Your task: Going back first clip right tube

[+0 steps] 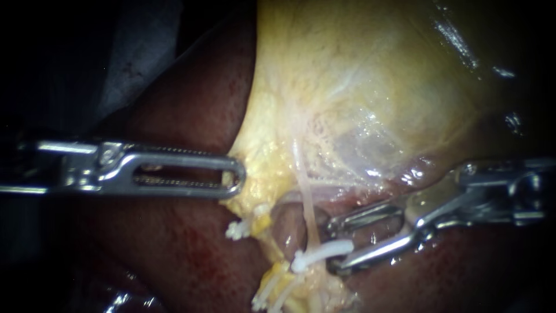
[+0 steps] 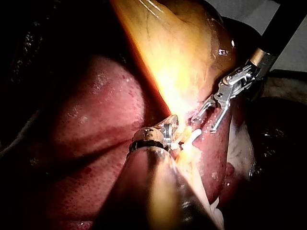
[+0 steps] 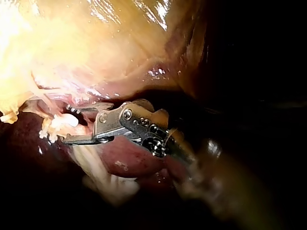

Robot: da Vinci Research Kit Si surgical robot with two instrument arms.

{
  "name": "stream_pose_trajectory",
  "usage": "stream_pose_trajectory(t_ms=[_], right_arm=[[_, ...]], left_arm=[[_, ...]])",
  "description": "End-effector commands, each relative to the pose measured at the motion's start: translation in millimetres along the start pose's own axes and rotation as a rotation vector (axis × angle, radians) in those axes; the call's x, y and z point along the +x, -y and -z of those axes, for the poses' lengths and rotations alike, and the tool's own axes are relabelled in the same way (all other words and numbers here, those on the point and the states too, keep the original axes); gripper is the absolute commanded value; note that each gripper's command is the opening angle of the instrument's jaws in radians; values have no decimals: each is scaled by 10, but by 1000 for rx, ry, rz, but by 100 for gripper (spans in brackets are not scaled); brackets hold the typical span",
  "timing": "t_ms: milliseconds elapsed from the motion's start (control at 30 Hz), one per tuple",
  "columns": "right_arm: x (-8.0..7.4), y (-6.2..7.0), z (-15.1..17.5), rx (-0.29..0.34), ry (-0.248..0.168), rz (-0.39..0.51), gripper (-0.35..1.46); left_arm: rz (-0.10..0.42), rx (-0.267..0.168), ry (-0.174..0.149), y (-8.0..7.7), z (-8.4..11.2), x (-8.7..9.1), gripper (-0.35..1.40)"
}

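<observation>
Nearest, the jaws of the right instrument (image 1: 333,244) stand apart around the white clip (image 1: 321,254), which sits across the right tube (image 1: 310,214) above the liver (image 1: 174,249). Further back, the left instrument (image 1: 234,174) has its jaws together, tip against the gallbladder (image 1: 359,87)

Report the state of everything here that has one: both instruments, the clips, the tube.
Left instrument: tip at the gallbladder's yellow edge.
Right instrument: claw open, one end of the white clip lying in the gap.
White clip: closed across the right tube.
Right tube: uncut, stretched taut.
Second clip: closed on a yellowish strand.
</observation>
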Motion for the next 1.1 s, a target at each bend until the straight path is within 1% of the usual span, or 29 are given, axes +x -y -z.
stream_pose_trajectory(t_ms=[33,100,267,367,500,667,833,967,1033,1100], right_arm=[[2,2,4,-1,-2,-4,39],[11,8,22,-6,-11,-3,37],[31,16,56,-29,-33,19,37],[39,19,74,-43,-44,38,38],[47,20,88,-61,-55,55,39],[49,21,94,-67,-58,54,40],[49,22,94,-67,-58,54,40],[49,22,93,-67,-58,54,40],[49,23,93,-67,-58,54,40],[49,23,92,-67,-58,54,40]], left_arm=[[0,0,0,-1,-1,0,-35],[0,0,0,-1,-1,0,-35],[-1,0,0,-2,-1,0,-35],[-1,0,0,-2,-1,0,-35],[-1,0,0,-3,-1,0,-35],[-1,0,0,-4,-2,-1,-35],[-2,-3,3,-10,-10,-2,-35],[-4,-9,8,-17,-24,-2,-35],[-5,-17,14,-20,-35,-2,-35],[-6,-15,12,-22,-47,-1,-35]])
